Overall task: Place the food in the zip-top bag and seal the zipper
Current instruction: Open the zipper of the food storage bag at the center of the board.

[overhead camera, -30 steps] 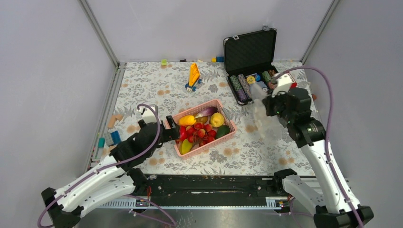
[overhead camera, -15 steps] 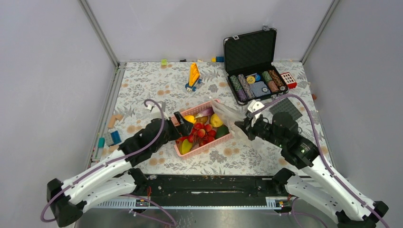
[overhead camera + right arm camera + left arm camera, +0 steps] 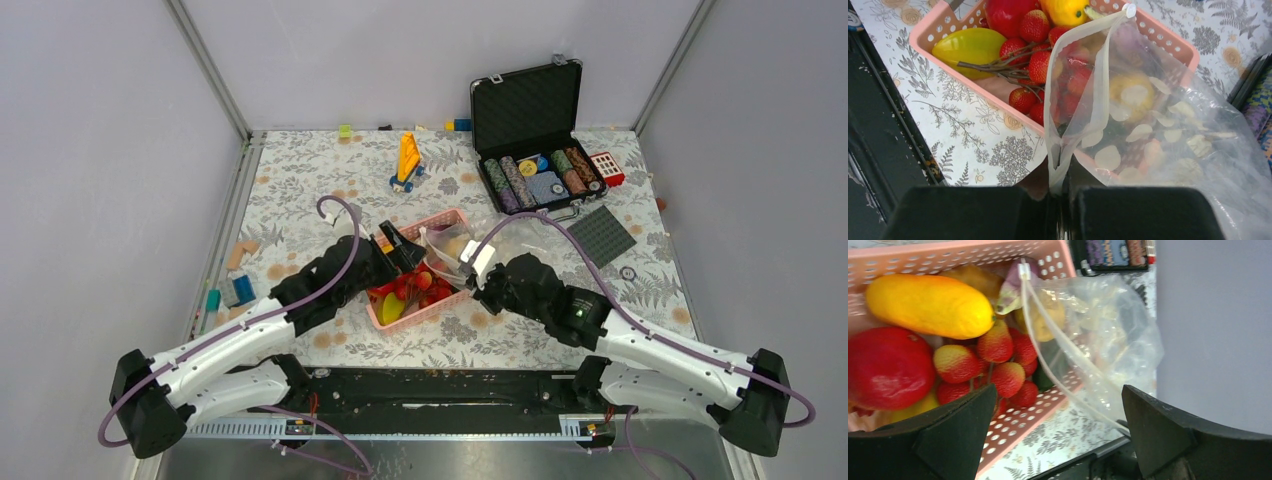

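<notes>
bag point(image 3: 1158, 130) now over basket point(image 3: 923, 35)
right fingers point(image 3: 1128, 210) pinched on zipper point(image 3: 1103, 60) end, swung in from case point(image 3: 525, 105); left fingers point(image 3: 955, 435) wide open, empty, moved over food point(image 3: 930, 305) in basket. Loading can start.

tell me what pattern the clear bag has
Pale, whitish round dots on the clear zip-top bag; shows best in the right wrist view.

End effector point(image 3: 1058, 407) spread wide; zip-top bag point(image 3: 1118, 335) lies across pink basket point(image 3: 948, 252).
</notes>
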